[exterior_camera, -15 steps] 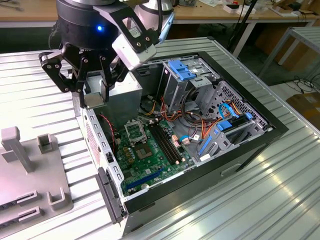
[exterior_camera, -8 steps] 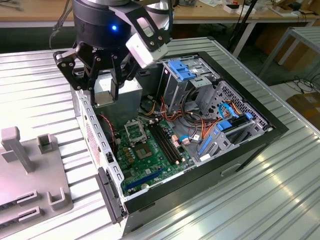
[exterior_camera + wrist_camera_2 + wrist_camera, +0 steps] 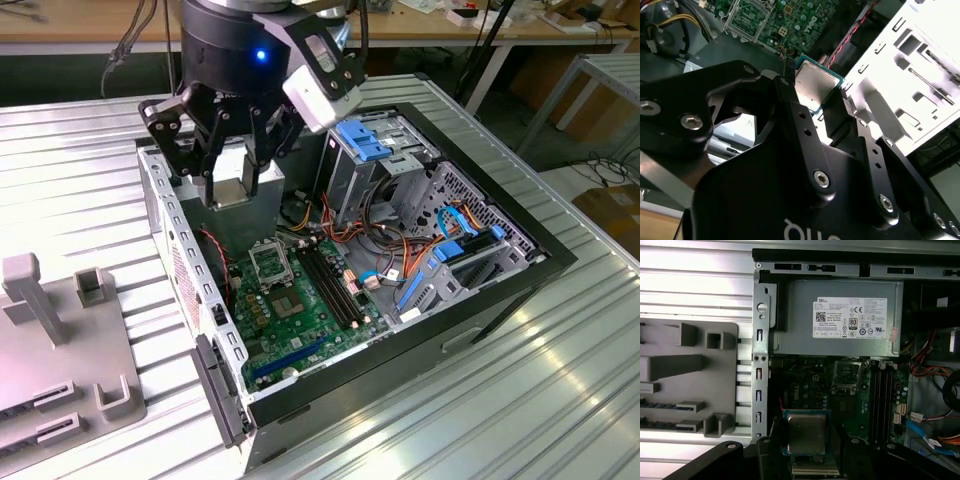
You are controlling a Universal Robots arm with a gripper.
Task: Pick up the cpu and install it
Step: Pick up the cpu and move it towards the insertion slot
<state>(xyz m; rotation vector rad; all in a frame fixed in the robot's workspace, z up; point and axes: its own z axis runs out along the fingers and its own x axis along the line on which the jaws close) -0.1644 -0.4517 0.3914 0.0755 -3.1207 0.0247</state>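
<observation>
**Silver-grey cpu pinched in gripper over open PC case**

Black gripper fingers are clamped on two opposite edges of the cpu. It hangs in air above the green motherboard, not touching it. Cpu is square, so no real long axis. Its metal face is turned twd the cams in both wrist views, edges approx parallel w/ the case walls. Silver-framed socket lies next to the grey power supply box, apart from the cpu.

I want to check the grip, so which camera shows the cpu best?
The first wrist view: the cpu faces the camera squarely between the jaws. The second wrist view shows it tilted, edges partly hidden.
</observation>
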